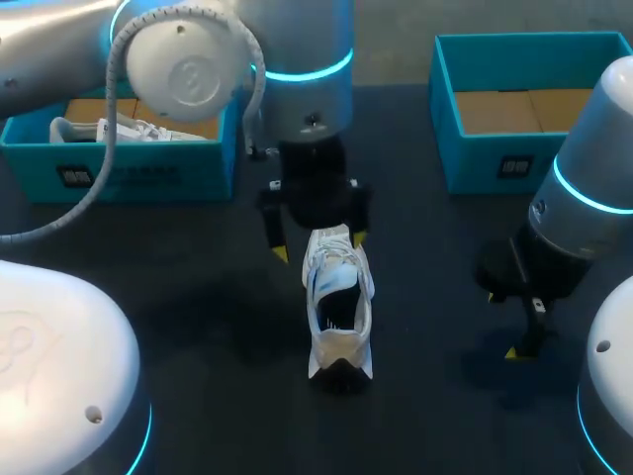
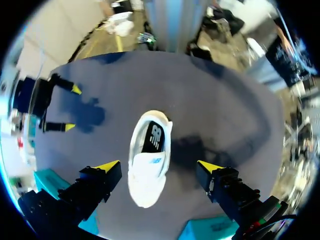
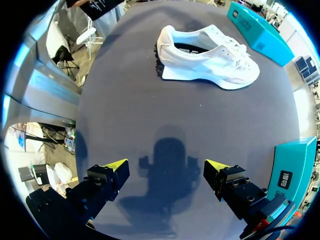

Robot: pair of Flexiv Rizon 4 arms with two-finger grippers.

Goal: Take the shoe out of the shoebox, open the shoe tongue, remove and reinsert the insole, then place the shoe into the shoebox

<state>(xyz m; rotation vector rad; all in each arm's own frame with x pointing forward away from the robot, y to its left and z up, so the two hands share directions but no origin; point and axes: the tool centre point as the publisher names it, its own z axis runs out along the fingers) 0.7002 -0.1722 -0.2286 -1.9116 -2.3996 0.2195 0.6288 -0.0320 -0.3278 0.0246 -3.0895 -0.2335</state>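
Shoe [image 1: 339, 302] lies on the table [image 1: 198, 297] approx mid-scene, upright on its sole, heel at the near end, toe at the far end; it's out of any box. The dark insole shows in the opening, so it's seated. Left end effector [image 1: 319, 245] hangs over the toe end, released, w/ fingers spread either side of the shoe and touching nothing. Right end effector [image 1: 514, 332] sits low at the right, well apart from the shoe, also released and empty. Step in hand, I'd say: take-out done, tongue opening up next. That probably needs one end effector to pin the shoe while the other drops to the laces/tongue and pulls it back toward the toe. Room: bare table all round the shoe, esp. left and near. Left shoebox [image 1: 129, 163] at far left holds a second shoe [image 1: 109, 131]; right shoebox [image 1: 495, 163] at far right looks empty. Both are far enough off not to obstruct.
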